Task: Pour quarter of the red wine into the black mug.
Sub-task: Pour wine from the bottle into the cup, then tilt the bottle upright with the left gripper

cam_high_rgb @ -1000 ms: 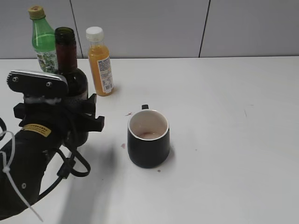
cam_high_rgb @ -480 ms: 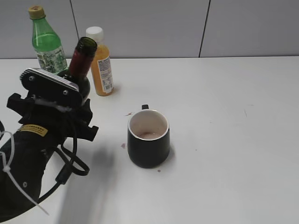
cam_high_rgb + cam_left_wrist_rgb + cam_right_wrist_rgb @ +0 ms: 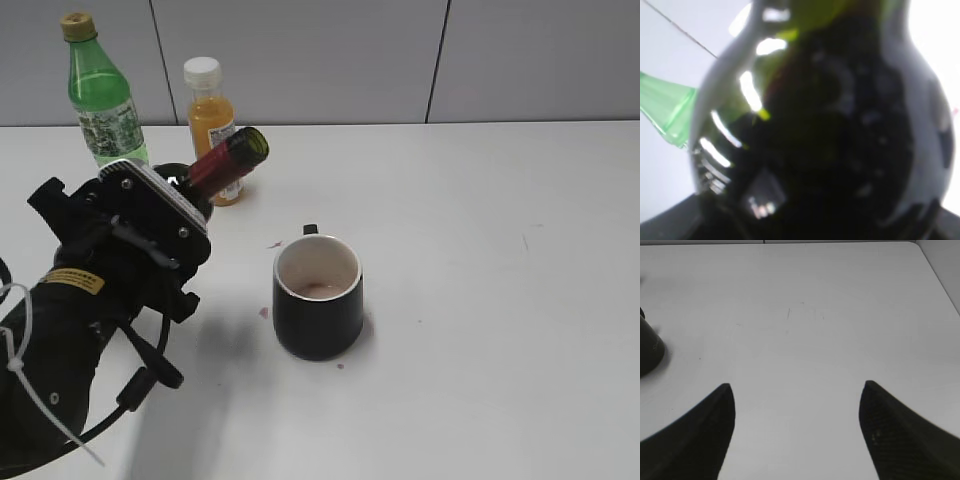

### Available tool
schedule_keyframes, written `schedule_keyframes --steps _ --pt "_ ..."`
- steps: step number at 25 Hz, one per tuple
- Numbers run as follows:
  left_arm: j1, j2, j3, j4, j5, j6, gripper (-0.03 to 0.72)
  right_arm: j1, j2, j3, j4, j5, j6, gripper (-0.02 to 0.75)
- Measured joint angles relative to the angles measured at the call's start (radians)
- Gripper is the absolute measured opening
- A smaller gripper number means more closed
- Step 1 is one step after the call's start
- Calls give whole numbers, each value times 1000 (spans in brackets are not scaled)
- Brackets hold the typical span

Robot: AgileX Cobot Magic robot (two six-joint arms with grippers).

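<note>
My left gripper [image 3: 150, 215] is shut on the dark red wine bottle [image 3: 222, 162] and holds it tilted steeply to the right. Its open mouth points toward the black mug [image 3: 318, 296] but stays up and to the left of the rim. No wine is flowing. The mug stands upright mid-table with a pale inside and a little reddish liquid at the bottom. In the left wrist view the bottle's dark body [image 3: 840, 130] fills the frame. My right gripper [image 3: 796, 390] is open and empty over bare table; the mug's edge [image 3: 647, 347] shows at the far left of that view.
A green plastic bottle [image 3: 98, 92] and an orange juice bottle [image 3: 208, 105] stand at the back left near the wall. Small wine spots [image 3: 266, 312] lie on the white table [image 3: 480, 250] beside the mug.
My left gripper has rolled to the right, tipping the wine bottle from upright to steeply tilted with its mouth toward the mug. The mug has not moved.
</note>
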Motion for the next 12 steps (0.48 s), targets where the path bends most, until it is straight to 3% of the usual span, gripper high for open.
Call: schedule_keyframes --steps 12 --pt "0 0 -15 -3 1 260 540 0 0 0 0 0 0 586"
